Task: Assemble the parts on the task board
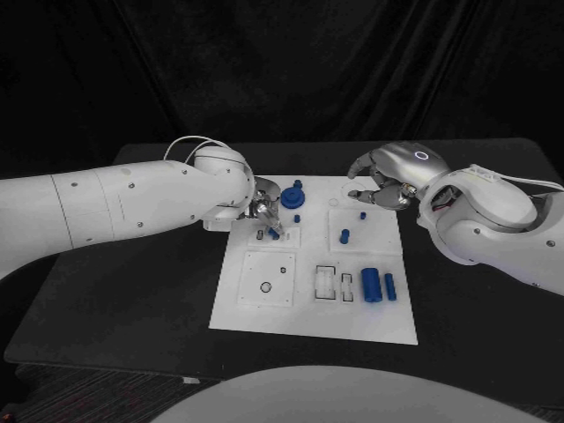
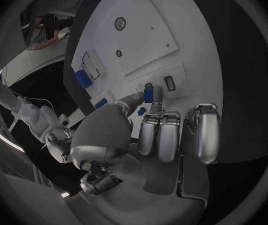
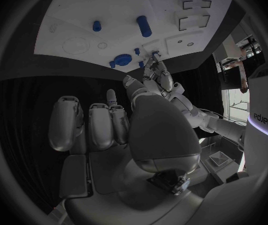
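The white task board (image 1: 310, 313) lies mid-table. My left hand (image 1: 262, 210) hovers over its far left part and pinches a small blue peg (image 1: 273, 233) between thumb and a finger; in the left wrist view the peg (image 2: 148, 92) stands upright by a small slotted plate (image 2: 169, 82). At the board's far right corner my right hand (image 1: 382, 190) holds nothing, its fingers (image 3: 100, 126) apart from the thumb. A blue gear-like part (image 1: 293, 191) sits at the far edge. Blue pegs (image 1: 345, 235) stand mid-board. A thick blue cylinder (image 1: 371, 284) and a slim one (image 1: 389, 284) lie near the right edge.
Square recessed plates (image 1: 268, 279) and rectangular slots (image 1: 327, 281) mark the board's near half. The black table (image 1: 129, 300) spreads round the board on both sides. Both forearms reach over the table's far half.
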